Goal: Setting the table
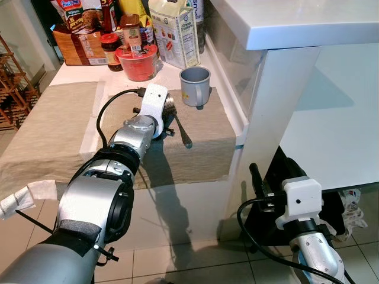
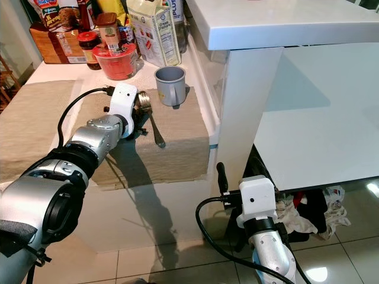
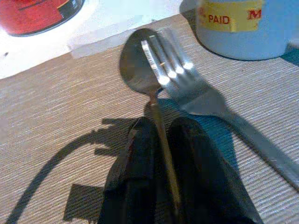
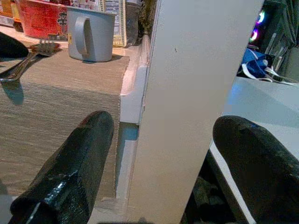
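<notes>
On the beige placemat (image 1: 201, 148) near the counter's right edge, my left gripper (image 3: 161, 140) has its two black fingers pinched together on the thin handle of a spoon (image 3: 140, 65), whose bowl lies just beside the tines of a fork (image 3: 196, 88); the two overlap or touch at the head, and I cannot tell which sits on top. Both lie just short of the grey mug (image 1: 195, 86), with a red bowl (image 1: 137, 62) and groceries further back. My right gripper (image 4: 163, 163) hangs low by the white cabinet side, fingers spread wide, holding nothing. I judge the spoon light, stiff and slick: polished metal that may swivel or slide between my pads. A grip mid-handle, as now, seems soundest; lifting it slowly should keep it from dragging the fork along.
</notes>
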Controlling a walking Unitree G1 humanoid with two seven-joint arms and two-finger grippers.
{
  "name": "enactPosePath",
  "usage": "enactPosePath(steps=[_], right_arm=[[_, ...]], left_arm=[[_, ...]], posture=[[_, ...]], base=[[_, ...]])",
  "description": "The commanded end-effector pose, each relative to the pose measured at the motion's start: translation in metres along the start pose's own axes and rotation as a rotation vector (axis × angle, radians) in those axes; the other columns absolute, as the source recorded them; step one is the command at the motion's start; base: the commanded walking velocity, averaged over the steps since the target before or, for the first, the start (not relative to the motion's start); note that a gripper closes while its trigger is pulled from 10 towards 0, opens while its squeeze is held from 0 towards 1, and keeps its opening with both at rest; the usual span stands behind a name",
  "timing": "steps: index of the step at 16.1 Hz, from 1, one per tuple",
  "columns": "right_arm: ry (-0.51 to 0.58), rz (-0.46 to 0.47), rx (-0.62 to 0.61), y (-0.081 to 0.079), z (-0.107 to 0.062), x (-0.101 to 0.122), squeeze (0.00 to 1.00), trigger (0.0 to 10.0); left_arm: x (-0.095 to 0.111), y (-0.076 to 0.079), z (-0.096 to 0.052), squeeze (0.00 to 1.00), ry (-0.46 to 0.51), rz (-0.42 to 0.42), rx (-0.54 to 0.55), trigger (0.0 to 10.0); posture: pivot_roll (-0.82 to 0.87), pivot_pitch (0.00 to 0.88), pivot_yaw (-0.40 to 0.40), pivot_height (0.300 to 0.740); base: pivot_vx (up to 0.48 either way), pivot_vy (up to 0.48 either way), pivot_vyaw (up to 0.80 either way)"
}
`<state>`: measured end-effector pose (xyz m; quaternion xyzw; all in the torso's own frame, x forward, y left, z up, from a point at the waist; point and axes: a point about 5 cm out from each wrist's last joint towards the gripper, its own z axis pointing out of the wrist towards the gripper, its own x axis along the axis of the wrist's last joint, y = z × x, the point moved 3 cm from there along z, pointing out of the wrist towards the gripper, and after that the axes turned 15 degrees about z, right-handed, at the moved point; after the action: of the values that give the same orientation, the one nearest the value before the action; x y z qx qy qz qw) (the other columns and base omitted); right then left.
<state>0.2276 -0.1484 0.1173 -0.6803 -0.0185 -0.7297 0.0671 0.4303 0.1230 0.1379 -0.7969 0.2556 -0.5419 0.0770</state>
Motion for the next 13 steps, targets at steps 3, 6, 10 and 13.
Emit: enactPosePath(steps=[3, 6, 10, 13], right_arm=[[0.004, 0.011, 0.002, 0.000, 0.002, 0.002, 0.00, 10.0], [-0.001, 0.012, 0.006, -0.001, 0.002, 0.001, 0.00, 10.0], [-0.006, 0.016, 0.010, -0.002, 0.001, -0.001, 0.00, 10.0], [-0.012, 0.022, 0.014, -0.004, -0.002, -0.001, 0.00, 10.0]], left_arm=[[-0.039, 0.004, -0.001, 0.00, -0.109, -0.005, 0.010, 0.0], [-0.017, -0.012, -0.002, 0.00, 0.000, -0.031, 0.107, 0.0], [-0.010, -0.026, -0.006, 0.00, 0.097, -0.042, 0.209, 0.0], [-0.013, -0.038, -0.013, 0.00, 0.186, -0.046, 0.281, 0.0]], posture=[[-0.16, 0.000, 0.071, 0.731], [-0.15, 0.000, 0.067, 0.731], [-0.13, 0.000, 0.061, 0.731], [-0.12, 0.000, 0.060, 0.731]], base=[[0.000, 0.000, 0.00], [0.000, 0.000, 0.00], [0.000, 0.000, 0.00], [0.000, 0.000, 0.00]])
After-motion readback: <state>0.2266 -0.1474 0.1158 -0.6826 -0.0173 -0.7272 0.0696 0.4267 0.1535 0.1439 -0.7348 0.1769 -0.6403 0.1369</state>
